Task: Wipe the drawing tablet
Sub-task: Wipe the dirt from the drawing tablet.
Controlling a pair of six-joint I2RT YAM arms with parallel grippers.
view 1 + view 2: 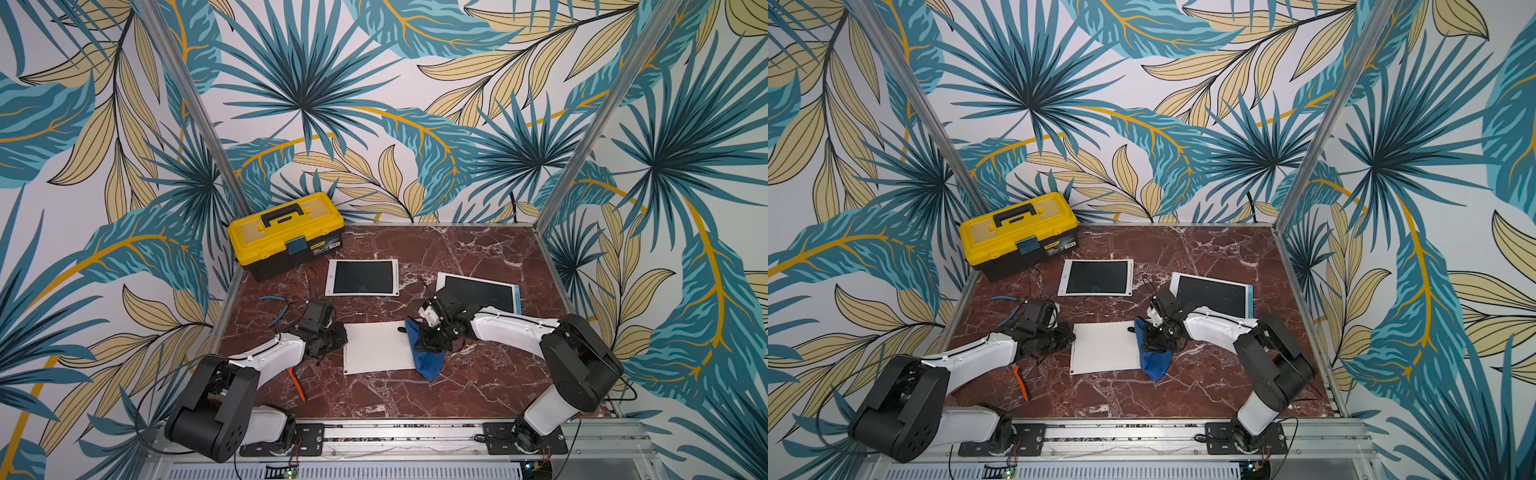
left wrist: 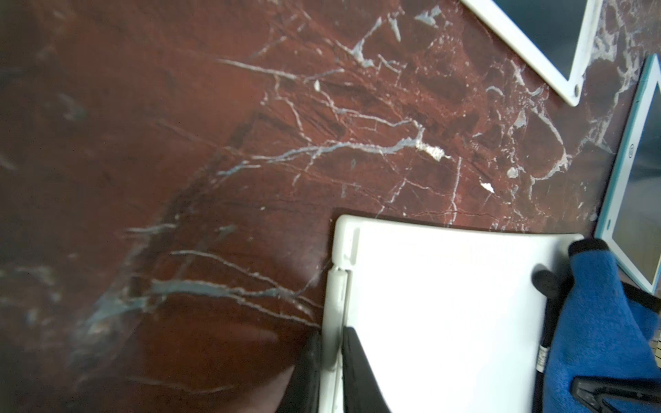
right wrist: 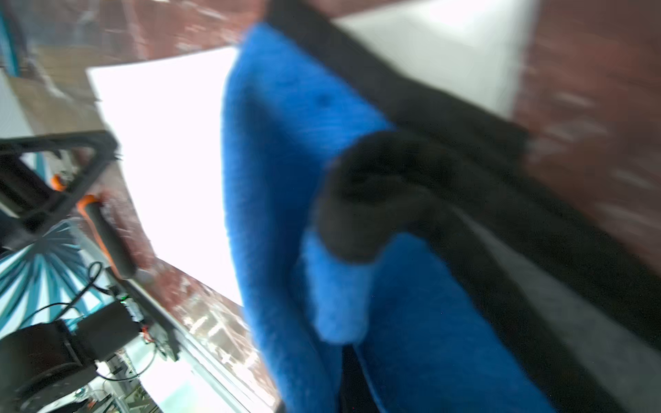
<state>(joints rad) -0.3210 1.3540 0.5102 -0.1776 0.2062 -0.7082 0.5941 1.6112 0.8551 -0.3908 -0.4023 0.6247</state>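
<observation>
The drawing tablet (image 1: 376, 347) lies flat in the middle of the marble table, its upper face plain white in both top views (image 1: 1104, 347). My left gripper (image 1: 343, 336) is at its left edge. In the left wrist view the two black fingers stand on either side of the tablet's edge strip, and the left gripper (image 2: 332, 334) is shut on it. My right gripper (image 1: 430, 338) holds a blue cloth (image 1: 428, 365) with black trim, draped over the tablet's right edge. The right wrist view is blurred and the blue cloth (image 3: 279, 143) fills it, hiding the fingers.
Two more tablets with dark screens lie behind: a white-framed one (image 1: 361, 277) and a blue-edged one (image 1: 482, 293). A yellow toolbox (image 1: 286, 232) stands at the back left. Blue-handled pliers (image 1: 276, 309) and an orange-handled tool (image 1: 297, 382) lie beside the left arm.
</observation>
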